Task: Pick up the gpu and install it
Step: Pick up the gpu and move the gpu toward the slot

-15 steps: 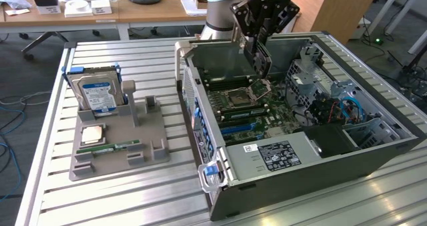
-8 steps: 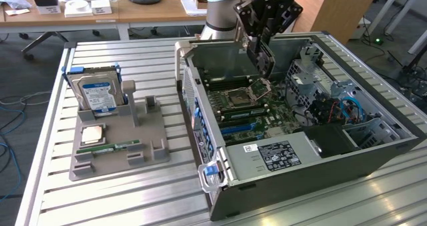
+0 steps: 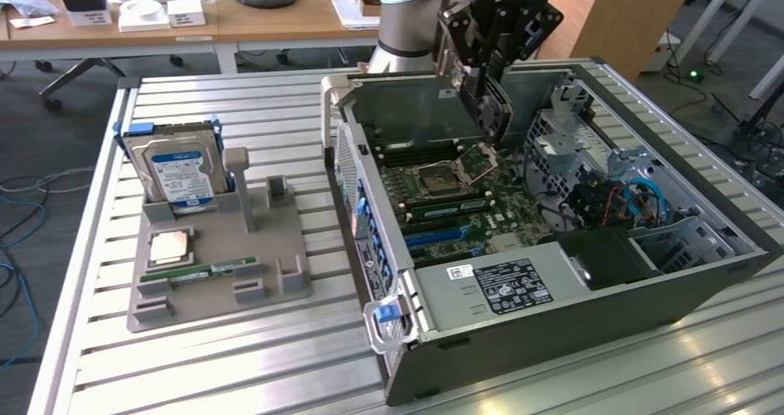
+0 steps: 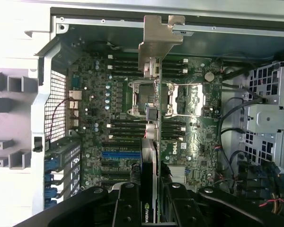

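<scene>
The hand (image 3: 480, 71) grips the gpu (image 3: 487, 112) on edge, the card hanging below it inside the open case (image 3: 576, 314). Under the hand lies the motherboard (image 3: 465, 204), its socket (image 3: 476, 167) just beneath the card. Well apart from the hand, toward the exterior view's left, a holder (image 3: 275, 259) on the table (image 3: 220, 360) carries a hard drive (image 3: 182, 172) and memory stick (image 3: 196, 273).

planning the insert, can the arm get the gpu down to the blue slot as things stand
Probably yes: the case is open on top, the gripper holds the gpu edge-down over the motherboard, and nothing seems to cover the blue slot.
</scene>
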You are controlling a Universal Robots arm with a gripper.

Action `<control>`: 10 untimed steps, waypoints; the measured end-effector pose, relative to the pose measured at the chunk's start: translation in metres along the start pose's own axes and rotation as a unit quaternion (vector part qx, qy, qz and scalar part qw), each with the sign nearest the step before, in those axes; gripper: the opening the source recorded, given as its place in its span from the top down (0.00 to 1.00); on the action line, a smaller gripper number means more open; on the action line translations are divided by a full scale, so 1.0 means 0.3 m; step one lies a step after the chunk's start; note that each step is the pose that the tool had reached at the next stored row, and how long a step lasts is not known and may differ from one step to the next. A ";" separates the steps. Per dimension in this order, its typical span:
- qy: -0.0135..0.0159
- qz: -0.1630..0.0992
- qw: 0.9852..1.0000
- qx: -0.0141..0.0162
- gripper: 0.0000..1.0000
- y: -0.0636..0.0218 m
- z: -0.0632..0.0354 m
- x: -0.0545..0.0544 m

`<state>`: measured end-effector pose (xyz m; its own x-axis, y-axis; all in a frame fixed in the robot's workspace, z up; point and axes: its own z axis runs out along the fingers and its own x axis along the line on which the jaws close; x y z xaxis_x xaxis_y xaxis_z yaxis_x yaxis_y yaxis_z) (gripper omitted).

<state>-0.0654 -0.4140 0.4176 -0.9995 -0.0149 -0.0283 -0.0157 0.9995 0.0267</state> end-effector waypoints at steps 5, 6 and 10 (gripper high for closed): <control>0.000 0.000 1.000 0.000 0.74 0.000 0.000 -0.018; 0.000 0.000 1.000 0.000 0.74 0.000 0.001 -0.022; 0.000 0.000 1.000 0.000 0.74 -0.001 0.001 -0.036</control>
<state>-0.0545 -0.4140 0.4176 -0.9995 -0.0149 -0.0283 -0.0157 0.9995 0.0267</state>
